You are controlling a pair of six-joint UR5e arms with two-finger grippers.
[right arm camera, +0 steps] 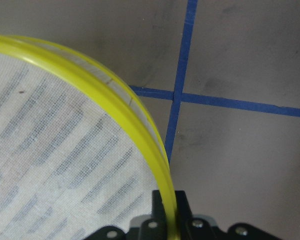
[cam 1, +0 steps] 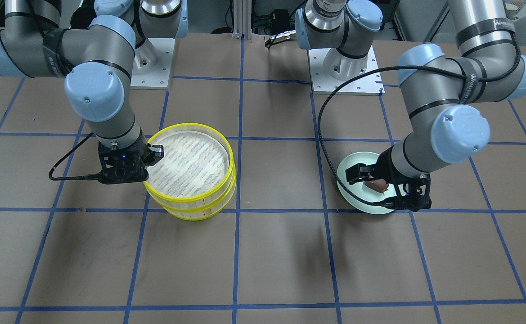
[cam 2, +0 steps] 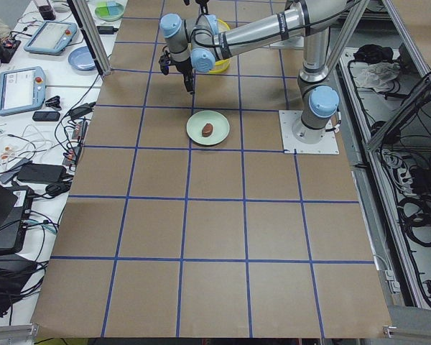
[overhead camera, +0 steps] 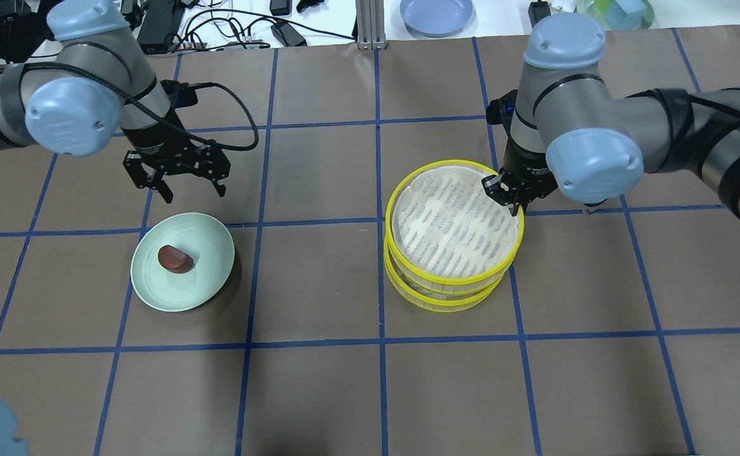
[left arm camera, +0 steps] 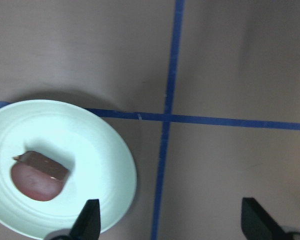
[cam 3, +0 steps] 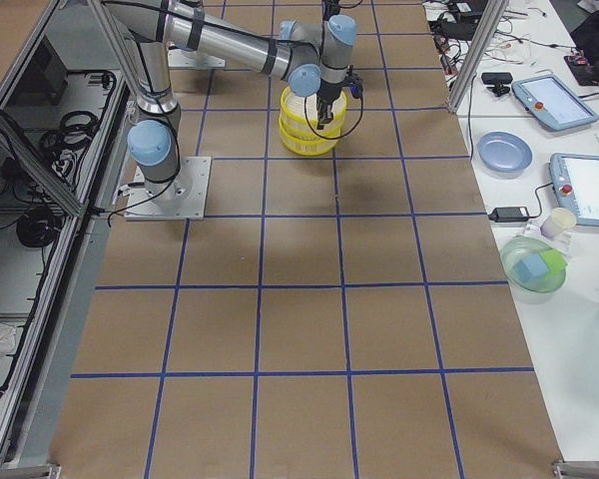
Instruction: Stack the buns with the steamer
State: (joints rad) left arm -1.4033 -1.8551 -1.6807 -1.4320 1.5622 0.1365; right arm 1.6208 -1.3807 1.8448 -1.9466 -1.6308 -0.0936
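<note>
Counting two steamer tiers, alike and yellow-rimmed, as an upper tier sitting over a lower tier, a touch off-centre, on the right half of the tabletop in the overhead view. Counting one bun in view, a brown bun, lying near the middle of a pale green plate on the left half, well apart from the stack. Noting blue tape lines crossing the brown tabletop in a grid, and a blue plate lying on the white bench beyond the far edge. Pinching the upper tier's yellow rim with the right claw, on the side away from the green plate, fingers closed with the rim running between them in the wrist view, arm reaching in from the right and wrist pointing straight down. Hovering the left claw above bare tabletop just beyond the green plate's far edge, fingers spread wide and gripping nothing, pointing down, touching neither plate nor bun. Trailing a black cable in a loop beside the left wrist.
</note>
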